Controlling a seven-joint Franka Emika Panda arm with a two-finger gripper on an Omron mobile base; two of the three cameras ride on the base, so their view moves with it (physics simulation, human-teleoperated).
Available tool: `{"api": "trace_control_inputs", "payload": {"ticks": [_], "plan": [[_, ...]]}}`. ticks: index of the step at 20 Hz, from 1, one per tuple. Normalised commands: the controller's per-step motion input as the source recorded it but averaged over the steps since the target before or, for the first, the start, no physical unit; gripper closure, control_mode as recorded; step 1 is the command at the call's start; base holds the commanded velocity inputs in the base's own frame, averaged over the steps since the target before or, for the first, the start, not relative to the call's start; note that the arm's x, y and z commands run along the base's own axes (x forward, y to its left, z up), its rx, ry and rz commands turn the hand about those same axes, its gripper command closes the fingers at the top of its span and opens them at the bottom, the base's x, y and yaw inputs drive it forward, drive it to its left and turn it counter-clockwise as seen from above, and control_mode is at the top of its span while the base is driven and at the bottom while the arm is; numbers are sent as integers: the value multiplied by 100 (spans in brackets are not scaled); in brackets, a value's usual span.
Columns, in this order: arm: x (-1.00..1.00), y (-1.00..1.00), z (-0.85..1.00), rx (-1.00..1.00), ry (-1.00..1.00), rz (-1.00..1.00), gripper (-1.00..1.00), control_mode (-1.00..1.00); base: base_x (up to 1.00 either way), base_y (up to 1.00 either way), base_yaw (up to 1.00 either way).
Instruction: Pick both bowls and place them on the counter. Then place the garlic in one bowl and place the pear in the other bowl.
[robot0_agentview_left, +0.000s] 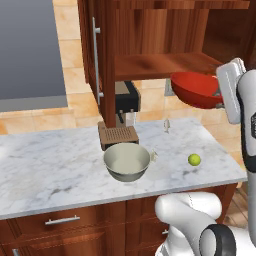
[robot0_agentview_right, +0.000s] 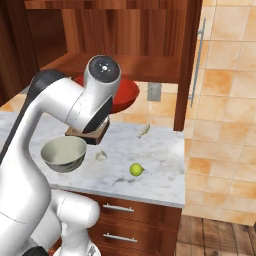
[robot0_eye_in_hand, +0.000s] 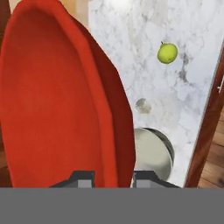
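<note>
Room and Things in the Way

Wide bare counter (robot0_agentview_left: 45, 165) left of the grey bowl (robot0_agentview_left: 127, 161). Small gap between bowl and pear (robot0_agentview_left: 194, 159), garlic (robot0_agentview_right: 100, 156) sitting there. Red bowl (robot0_agentview_left: 197, 89) up in the air, just under the wooden shelf (robot0_agentview_left: 165, 65). Brown rack (robot0_agentview_left: 118, 135) close behind the grey bowl.

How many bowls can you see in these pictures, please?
2: the grey-beige bowl sits on the marble counter beside the garlic; the red bowl is held in the air by the gripper.
</note>
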Motion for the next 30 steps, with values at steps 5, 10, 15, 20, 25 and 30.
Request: {"api": "trace_control_inputs", "payload": {"ticks": [5, 10, 15, 20, 25, 30], "plan": [[-53, 14, -22, 6, 28, 10, 100, -100, 0, 0, 0], [-22, 16, -36, 10, 35, 7, 100, -100, 0, 0, 0], [37, 16, -51, 8, 11, 5, 100, -100, 0, 0, 0], [49, 7, -51, -4, 0, 0, 100, -100, 0, 0, 0], [49, -4, -49, -15, 0, 0, 100, -100, 0, 0, 0], [52, -18, -39, -14, 4, 0, 100, -100, 0, 0, 0]]}}
